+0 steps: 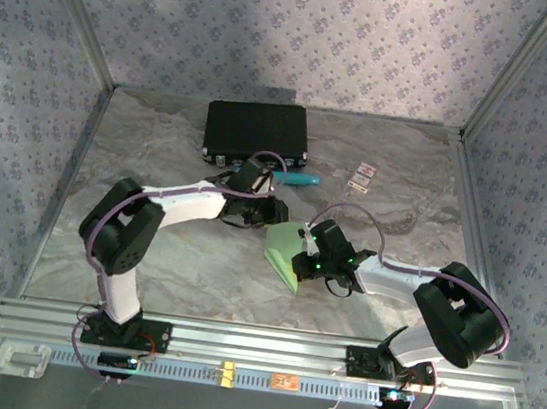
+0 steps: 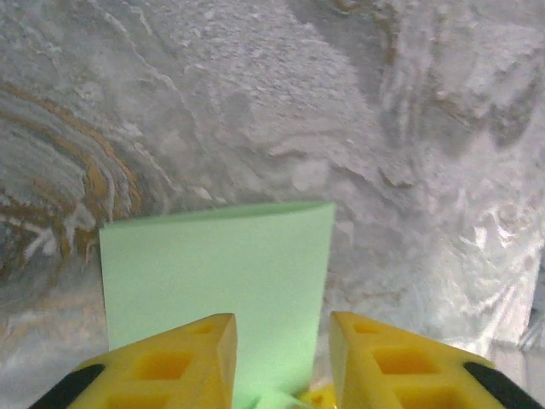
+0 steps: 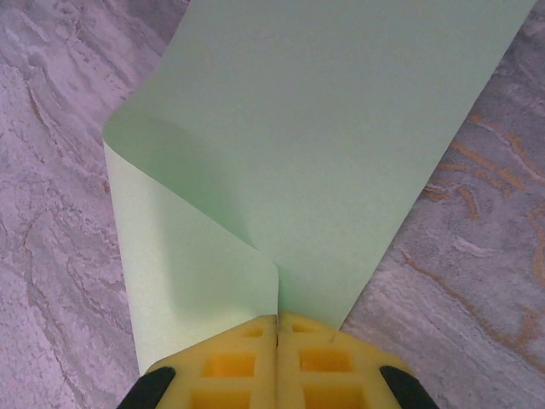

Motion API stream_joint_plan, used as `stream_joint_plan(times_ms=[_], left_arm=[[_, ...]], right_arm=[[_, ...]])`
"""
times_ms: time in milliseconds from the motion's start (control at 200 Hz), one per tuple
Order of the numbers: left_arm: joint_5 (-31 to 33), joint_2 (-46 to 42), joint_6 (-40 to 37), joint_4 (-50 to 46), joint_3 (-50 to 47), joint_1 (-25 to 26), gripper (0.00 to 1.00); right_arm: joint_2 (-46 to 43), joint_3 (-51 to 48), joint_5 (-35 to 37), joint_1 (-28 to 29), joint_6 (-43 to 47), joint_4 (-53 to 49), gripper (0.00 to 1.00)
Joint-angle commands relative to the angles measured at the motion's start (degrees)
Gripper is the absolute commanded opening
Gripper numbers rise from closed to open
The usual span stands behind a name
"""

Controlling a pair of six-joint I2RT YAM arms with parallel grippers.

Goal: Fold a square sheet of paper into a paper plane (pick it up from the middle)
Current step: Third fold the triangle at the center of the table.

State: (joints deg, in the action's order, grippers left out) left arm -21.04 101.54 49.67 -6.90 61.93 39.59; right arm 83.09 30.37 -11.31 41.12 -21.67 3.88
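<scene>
The square sheet of paper (image 1: 282, 251), pale green, is bent over on itself and held up at the middle of the table. My right gripper (image 1: 304, 259) is shut on it. In the right wrist view the fingers (image 3: 247, 358) pinch the paper (image 3: 341, 128) where one flap curls over the other. My left gripper (image 1: 270, 212) is at the sheet's far upper edge. In the left wrist view the gripper (image 2: 281, 319) stands open, its yellow fingers (image 2: 183, 358) apart, and the paper (image 2: 213, 264) lies beyond them, not in the gap.
A black case (image 1: 257, 132) lies at the back of the marble table (image 1: 147, 248), with a teal tube (image 1: 297, 178) just in front of it. Two small cards (image 1: 362, 176) lie to the right of it. Patterned walls close in the left, back and right sides.
</scene>
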Motion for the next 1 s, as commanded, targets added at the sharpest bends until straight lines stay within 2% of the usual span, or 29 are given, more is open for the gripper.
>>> stream_joint_plan(times_ms=[0,60,260,540,994], left_arm=[[-1.4,-3.6,4.4,5.6,-5.1,1.1,0.22],[-1.9,-4.9,6.8,8.8,-7.7,2.0,0.14],[-3.5,-5.9,16.9,25.8,-16.7,5.4,0.0],[-0.8,-4.8,20.2,31.3,-22.3,8.3,0.0],[-0.7,-4.5,18.7,29.8,-22.9,8.9,0.0]], right_arm=[[1.4,0.3,0.9,-0.2,-0.8,-1.9,0.01],[1.4,0.3,0.9,-0.3,-0.8,-1.9,0.01],[1.3,0.2,1.0,-0.3,-0.7,-2.3,0.01],[0.9,-0.2,1.2,-0.3,-0.9,-2.3,0.01],[1.0,-0.2,1.4,-0.3,-1.0,-2.6,0.01]])
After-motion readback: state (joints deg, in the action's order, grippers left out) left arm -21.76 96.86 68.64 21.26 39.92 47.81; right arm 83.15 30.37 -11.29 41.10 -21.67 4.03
